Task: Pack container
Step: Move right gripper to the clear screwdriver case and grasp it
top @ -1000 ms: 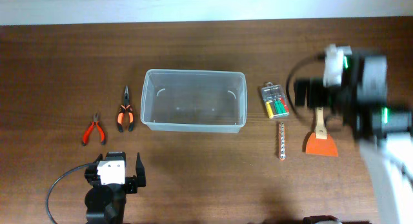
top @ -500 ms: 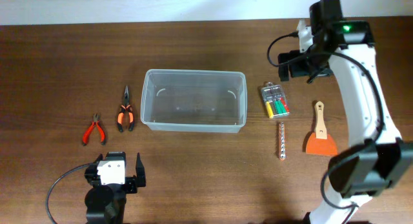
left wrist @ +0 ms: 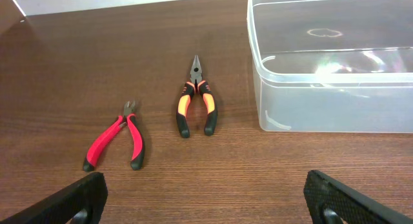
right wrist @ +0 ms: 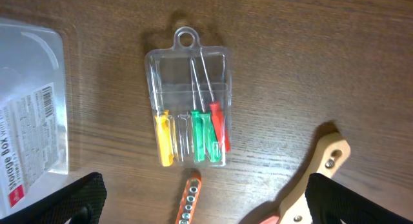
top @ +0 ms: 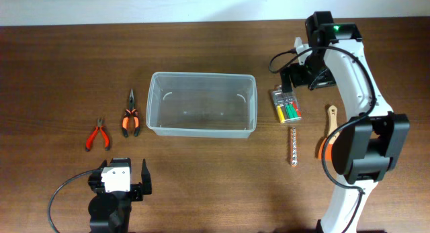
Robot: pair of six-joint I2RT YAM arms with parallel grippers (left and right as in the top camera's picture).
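The clear plastic container point(top: 153, 105) stands empty mid-table; it also shows in the left wrist view point(left wrist: 335, 111) and the right wrist view point(right wrist: 29, 121). A clear pack of yellow, green and red screwdrivers point(top: 286, 105) point(right wrist: 190, 111) lies right of it. Below the pack lies an orange socket rail point(top: 293, 147) point(right wrist: 188, 203), with a wooden-handled orange scraper point(top: 331, 119) point(right wrist: 319, 169) beside it. My right gripper point(top: 295, 77) point(right wrist: 206, 208) is open and empty, hovering over the pack. My left gripper point(top: 121, 180) point(left wrist: 206, 204) is open and empty near the front edge.
Orange-and-black needle-nose pliers point(top: 130, 116) point(left wrist: 195, 104) and red pliers point(top: 97, 134) point(left wrist: 116, 141) lie left of the container. My right arm point(top: 356, 146) crosses over the scraper's blade. The table's back edge runs along the top.
My right arm has moved down and a little leftward, and its gripper now hangs over the screwdriver pack. The left arm and all objects have not moved.
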